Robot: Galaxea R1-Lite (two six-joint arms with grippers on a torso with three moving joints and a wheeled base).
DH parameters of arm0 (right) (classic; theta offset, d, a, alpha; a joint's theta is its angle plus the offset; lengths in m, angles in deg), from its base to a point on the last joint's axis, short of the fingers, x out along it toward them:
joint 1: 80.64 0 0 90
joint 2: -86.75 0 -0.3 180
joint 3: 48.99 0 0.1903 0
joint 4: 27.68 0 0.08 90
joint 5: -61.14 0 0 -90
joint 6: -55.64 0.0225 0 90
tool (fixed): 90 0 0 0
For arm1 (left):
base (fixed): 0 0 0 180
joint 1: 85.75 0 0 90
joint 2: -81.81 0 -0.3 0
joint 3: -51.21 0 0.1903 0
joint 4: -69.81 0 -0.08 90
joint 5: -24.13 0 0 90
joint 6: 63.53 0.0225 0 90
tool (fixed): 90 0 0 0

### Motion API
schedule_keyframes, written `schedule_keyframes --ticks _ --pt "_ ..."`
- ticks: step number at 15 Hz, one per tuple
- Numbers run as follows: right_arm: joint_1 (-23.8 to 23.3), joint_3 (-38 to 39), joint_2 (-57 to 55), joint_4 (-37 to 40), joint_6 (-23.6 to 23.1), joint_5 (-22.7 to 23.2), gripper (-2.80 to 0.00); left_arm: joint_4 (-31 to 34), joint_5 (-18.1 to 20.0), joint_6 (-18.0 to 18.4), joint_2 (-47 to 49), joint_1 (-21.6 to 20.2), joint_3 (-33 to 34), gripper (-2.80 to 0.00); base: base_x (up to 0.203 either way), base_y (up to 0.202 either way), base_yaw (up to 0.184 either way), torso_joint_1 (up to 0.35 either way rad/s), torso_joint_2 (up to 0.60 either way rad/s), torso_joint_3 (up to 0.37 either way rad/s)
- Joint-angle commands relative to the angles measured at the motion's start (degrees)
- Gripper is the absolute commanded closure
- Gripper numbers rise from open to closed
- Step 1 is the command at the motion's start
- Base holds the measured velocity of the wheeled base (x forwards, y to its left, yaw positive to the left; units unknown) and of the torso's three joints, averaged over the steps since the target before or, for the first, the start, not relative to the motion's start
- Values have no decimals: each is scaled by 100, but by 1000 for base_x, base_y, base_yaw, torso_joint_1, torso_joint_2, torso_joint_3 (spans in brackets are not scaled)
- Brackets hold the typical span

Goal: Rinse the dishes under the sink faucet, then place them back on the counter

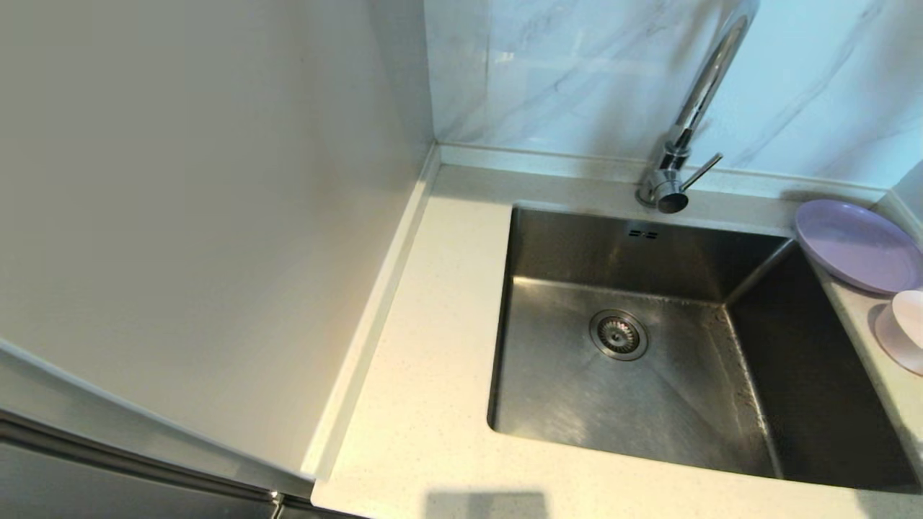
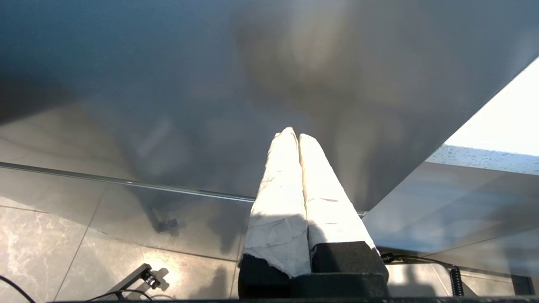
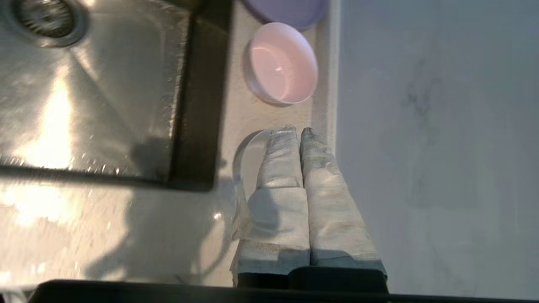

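Out of the head view, my right gripper (image 3: 297,129) is shut on nothing, its fingers in front of the small whitish bowl (image 3: 250,164). The bowl is at the narrow counter (image 3: 236,109) strip to the right of the sink (image 1: 577,389). Whether the bowl rests on the counter I cannot tell. Just beyond it sits the pale pink dish (image 3: 283,63) (image 1: 907,321), then the lilac plate (image 1: 858,245) at the back right corner. The chrome faucet (image 1: 692,122) stands behind the sink, and no water shows. My left gripper (image 2: 294,134) hangs shut and empty, low beside the cabinet.
The drain strainer (image 1: 619,334) sits mid-basin. The faucet's lever (image 1: 701,171) points to the right. A plain wall (image 1: 216,216) borders the counter (image 1: 433,346) on the left and a marble backsplash (image 1: 577,72) runs behind. The raised rim (image 3: 332,84) runs close beside the right fingers.
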State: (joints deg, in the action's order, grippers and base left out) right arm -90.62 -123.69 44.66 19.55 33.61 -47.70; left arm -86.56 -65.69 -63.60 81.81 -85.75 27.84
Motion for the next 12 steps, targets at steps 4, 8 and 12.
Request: schedule_keyframes --ticks 4,8,12 --pt "1267 962 2139 309 -55 -442 0 0 -1 -1 0 0 0 0 0 0 0 0 0 0" --pt "905 1685 2756 304 748 -449 0 0 -1 -1 0 0 0 0 0 0 0 0 0 0" --pt "940 2361 3125 23 1257 -405 0 0 -1 -1 0 0 0 0 0 0 0 0 0 0"
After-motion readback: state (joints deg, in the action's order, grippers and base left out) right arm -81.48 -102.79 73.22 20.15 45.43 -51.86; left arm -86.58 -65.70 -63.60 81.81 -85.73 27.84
